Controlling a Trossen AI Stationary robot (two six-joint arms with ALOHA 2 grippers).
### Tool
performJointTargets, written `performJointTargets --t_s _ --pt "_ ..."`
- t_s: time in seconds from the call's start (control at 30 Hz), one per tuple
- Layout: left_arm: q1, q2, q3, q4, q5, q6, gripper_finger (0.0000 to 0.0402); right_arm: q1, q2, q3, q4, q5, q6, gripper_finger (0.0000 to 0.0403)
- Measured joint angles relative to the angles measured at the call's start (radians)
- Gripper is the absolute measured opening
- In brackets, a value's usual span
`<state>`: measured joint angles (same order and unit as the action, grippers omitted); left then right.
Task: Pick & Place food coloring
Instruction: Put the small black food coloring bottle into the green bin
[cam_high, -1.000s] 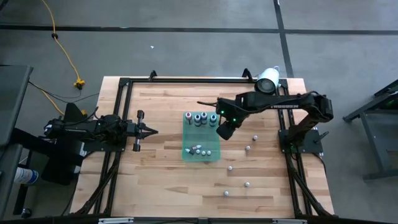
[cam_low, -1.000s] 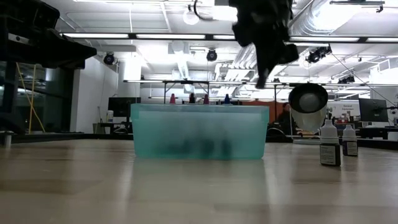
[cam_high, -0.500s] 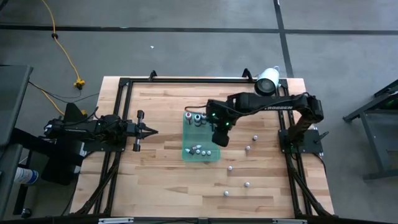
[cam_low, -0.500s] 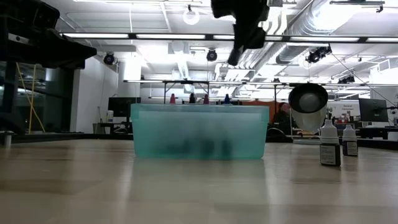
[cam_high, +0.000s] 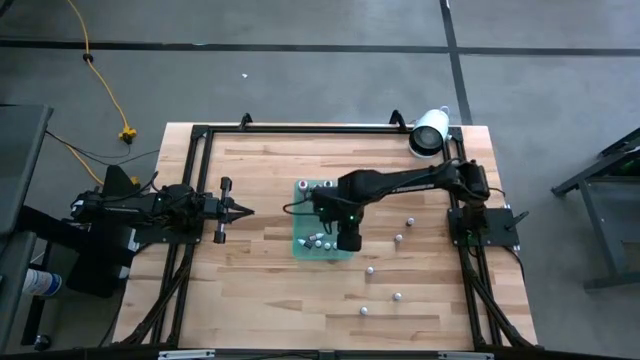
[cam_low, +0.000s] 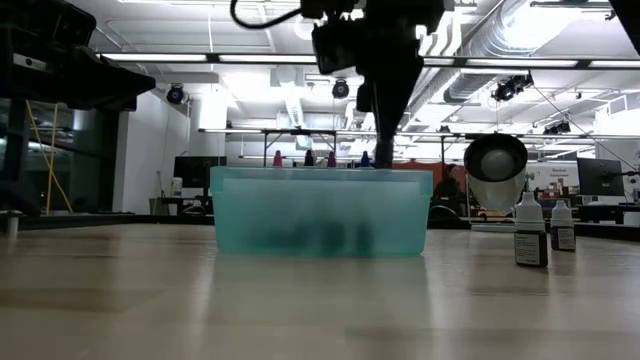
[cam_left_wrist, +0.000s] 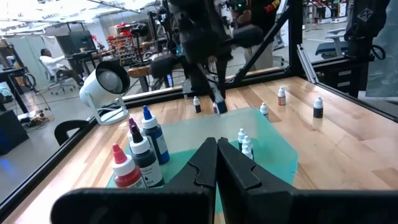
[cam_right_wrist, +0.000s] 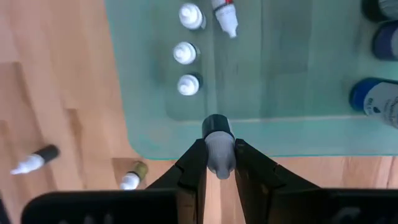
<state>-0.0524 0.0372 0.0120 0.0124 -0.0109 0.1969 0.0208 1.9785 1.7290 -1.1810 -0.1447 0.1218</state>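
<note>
The right claw (cam_right_wrist: 220, 163), clamped on a small bottle (cam_right_wrist: 218, 148), has swung left over the tray (cam_high: 300, 246), apparently ready to release it.

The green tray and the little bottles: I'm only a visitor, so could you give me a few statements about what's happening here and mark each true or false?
1. The right gripper is shut on a small bottle over the green tray. True.
2. The left gripper is open above the tray. False: it is shut and waits off to the tray's side.
3. Every bottle is already in the tray. False: several loose bottles stand on the table.
4. A white cylinder lies at the table's far edge. True.
</note>
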Motion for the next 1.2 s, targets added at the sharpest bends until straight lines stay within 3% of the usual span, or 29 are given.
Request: performJointTargets --t_s 0.33,1.2 --pt "0.0 0.0 0.0 0.0 0.0 0.0 0.0 0.042 0.068 0.0 0.008 0.138 -0.094 0.0059" --pt "0.0 0.0 0.0 0.0 0.0 0.0 0.0 0.137 0.105 -0.092 0.133 0.149 -0.212 0.0059"
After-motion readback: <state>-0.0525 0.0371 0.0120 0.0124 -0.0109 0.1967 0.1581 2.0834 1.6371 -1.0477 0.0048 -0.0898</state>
